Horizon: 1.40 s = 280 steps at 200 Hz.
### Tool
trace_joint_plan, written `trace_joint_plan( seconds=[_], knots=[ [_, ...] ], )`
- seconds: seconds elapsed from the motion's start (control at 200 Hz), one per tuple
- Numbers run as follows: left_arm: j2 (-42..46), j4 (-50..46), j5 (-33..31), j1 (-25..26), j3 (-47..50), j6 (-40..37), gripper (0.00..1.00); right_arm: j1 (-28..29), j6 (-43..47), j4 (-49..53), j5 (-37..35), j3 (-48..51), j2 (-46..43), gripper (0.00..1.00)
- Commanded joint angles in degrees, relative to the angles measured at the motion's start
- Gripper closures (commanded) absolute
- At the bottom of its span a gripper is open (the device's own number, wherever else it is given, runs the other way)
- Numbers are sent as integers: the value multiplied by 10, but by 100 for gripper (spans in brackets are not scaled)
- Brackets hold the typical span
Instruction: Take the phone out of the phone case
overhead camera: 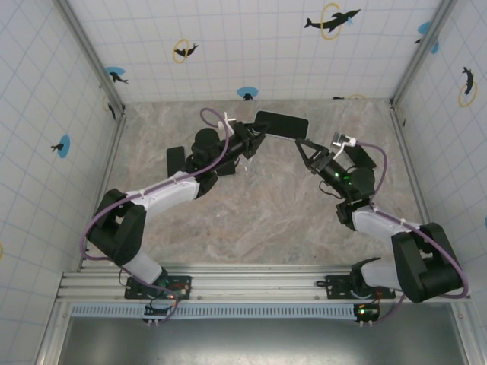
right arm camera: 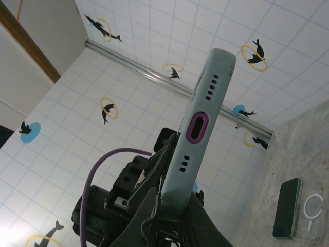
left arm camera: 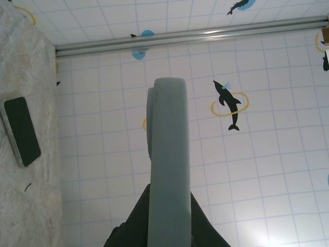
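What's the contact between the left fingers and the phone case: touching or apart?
Touching: left wrist view shows left fingers pressed against both faces of the phone case, no gap.

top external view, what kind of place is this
Probably a purpose-built robot test booth: grid walls with dolphin stickers enclose a marbled tabletop, and two arms are bolted to an aluminium rail.

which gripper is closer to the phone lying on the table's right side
Right. The right gripper is just beside that phone; the left gripper is farther off, across the held case.
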State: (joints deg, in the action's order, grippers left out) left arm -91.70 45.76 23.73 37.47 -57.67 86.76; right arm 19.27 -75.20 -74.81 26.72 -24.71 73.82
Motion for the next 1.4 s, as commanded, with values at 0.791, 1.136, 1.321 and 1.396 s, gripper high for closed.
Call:
trace_joint_plan(
  seconds=[0.791,1.136,1.321,1.396],
  knots=[
    [29,136,86,1,-94,84,100,-56,91,36,106,20,92,94],
    [38,-47,111,-11,-126,-63,100,-61,150,58,155,-17,44,69],
    [39,-154,181,-53,-158,-214,100,-74,196,104,258,-45,-2,53],
    [37,-163,231,-76,-158,-249,100,-76,225,142,297,-56,-19,48]
  ],
)
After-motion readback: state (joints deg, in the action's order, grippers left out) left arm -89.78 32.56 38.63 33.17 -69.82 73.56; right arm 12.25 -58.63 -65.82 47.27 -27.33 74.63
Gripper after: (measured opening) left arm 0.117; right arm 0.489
